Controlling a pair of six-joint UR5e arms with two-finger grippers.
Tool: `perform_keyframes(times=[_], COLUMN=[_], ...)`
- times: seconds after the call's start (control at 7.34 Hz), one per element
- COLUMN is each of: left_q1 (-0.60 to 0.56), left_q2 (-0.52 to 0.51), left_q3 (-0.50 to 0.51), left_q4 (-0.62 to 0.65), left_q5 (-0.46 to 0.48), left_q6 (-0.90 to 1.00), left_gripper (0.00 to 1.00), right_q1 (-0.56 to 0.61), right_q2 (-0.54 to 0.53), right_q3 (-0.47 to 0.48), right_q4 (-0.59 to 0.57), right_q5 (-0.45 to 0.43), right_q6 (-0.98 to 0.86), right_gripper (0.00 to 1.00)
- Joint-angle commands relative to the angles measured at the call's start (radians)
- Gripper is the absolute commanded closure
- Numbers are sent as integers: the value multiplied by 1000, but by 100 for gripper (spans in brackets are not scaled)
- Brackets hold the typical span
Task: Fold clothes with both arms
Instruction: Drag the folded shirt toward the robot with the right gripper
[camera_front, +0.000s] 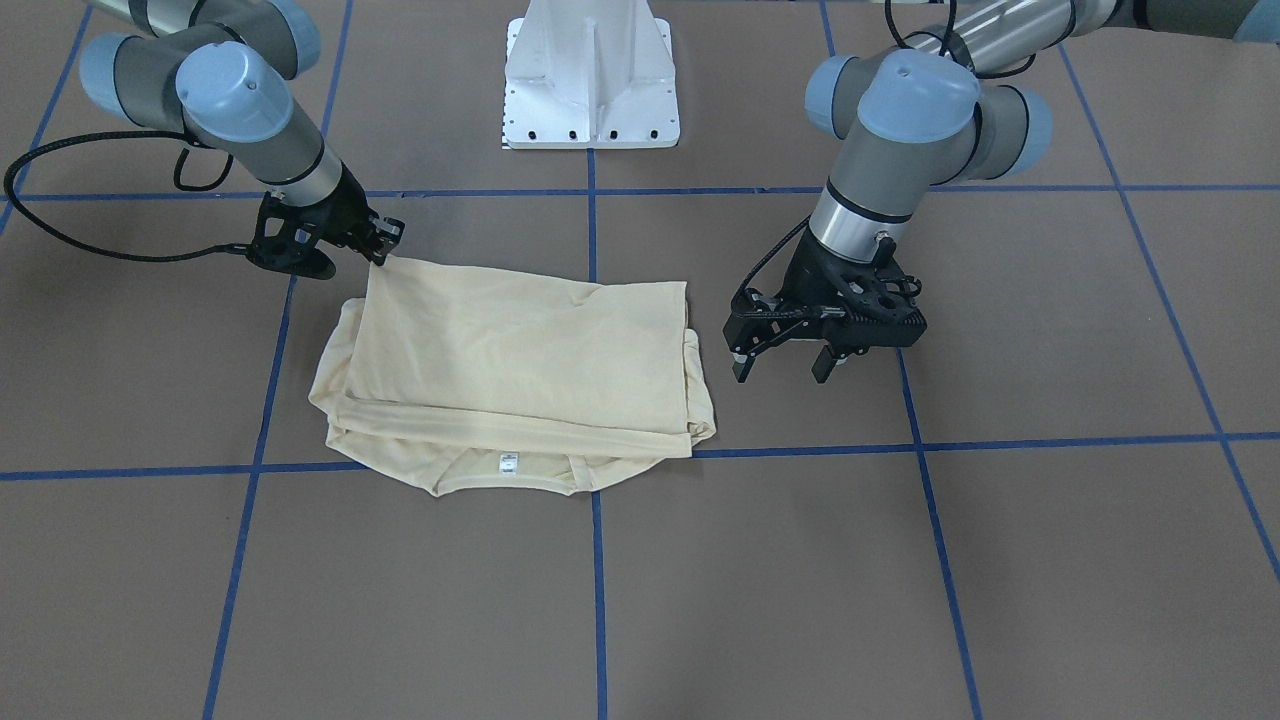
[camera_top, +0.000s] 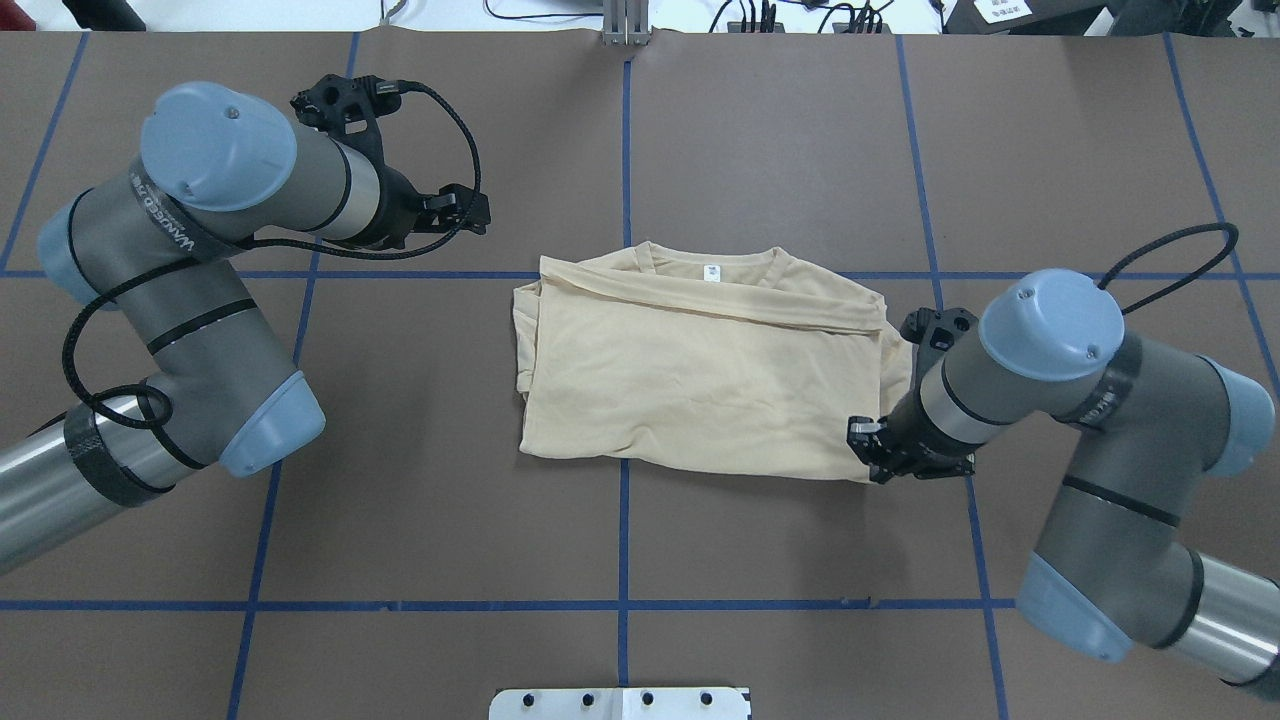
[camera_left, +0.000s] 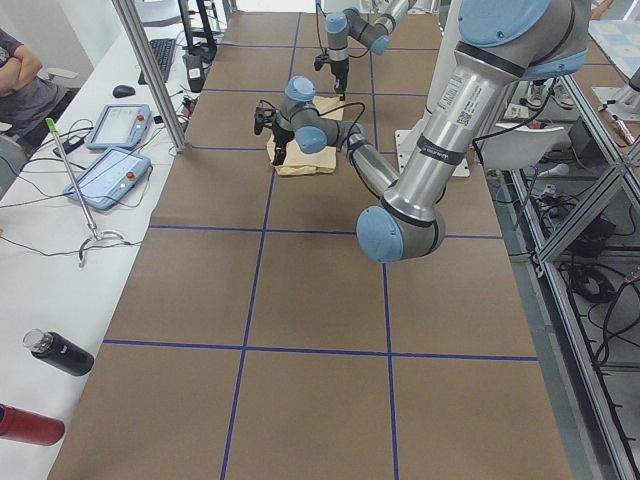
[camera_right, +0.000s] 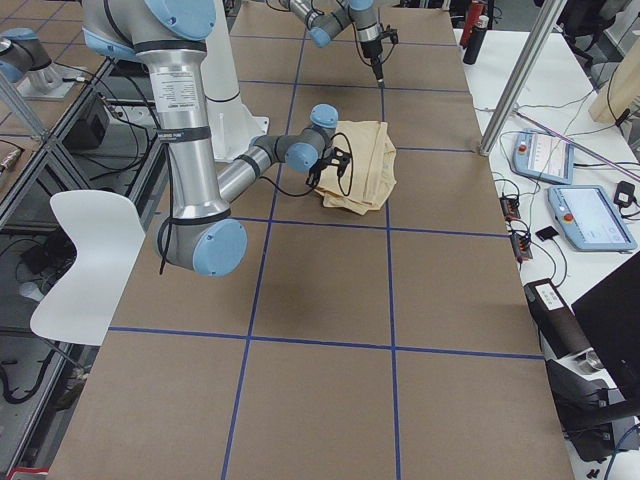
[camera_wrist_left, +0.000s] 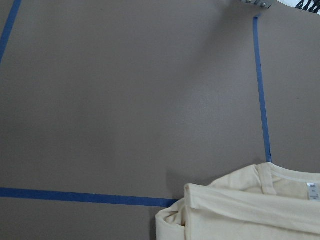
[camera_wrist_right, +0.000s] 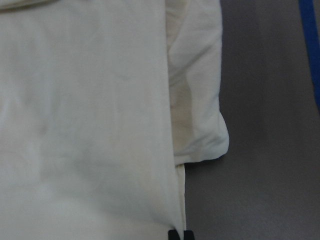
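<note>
1. The shirt (camera_front: 520, 350) lies folded into a rough rectangle at the middle of the table (camera_front: 1000, 560). Its neck label (camera_front: 508, 461) shows at the edge far from the robot, and the layers are uneven along both short sides.
2. As I judge it, a pull from one corner alone could drag or skew the whole stack, since the other side is unheld. The thin fabric might also slip from a shallow pinch.
3. The right gripper (camera_front: 384, 250) has its jaws nearly together on the shirt's robot-side corner, seemingly pinching the hem.
4. The left gripper (camera_front: 780, 362) stands wide and empty, just beside the opposite edge, not touching it.
</note>
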Motion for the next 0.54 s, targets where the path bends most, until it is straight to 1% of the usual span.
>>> perform_keyframes(times=[0.0,0.14,0.27,0.41], left_q1=[0,-2,-3,-3], left_q2=[1,2,2,2], left_q3=[-3,-4,-9,-9], left_q4=[0,0,0,0], left_q5=[0,2,2,3], left_q6=[0,0,0,0], left_gripper=[0,0,0,0], right_q1=[-129,-197,-269,-308], right_q2=[-138,-148,-143,-142], right_q3=[132,145,157,157], right_q4=[-2,-2,-2,-2], right_q5=[30,75,79,80], right_q6=[34,123,201,235], right_gripper=[100,100,100,100])
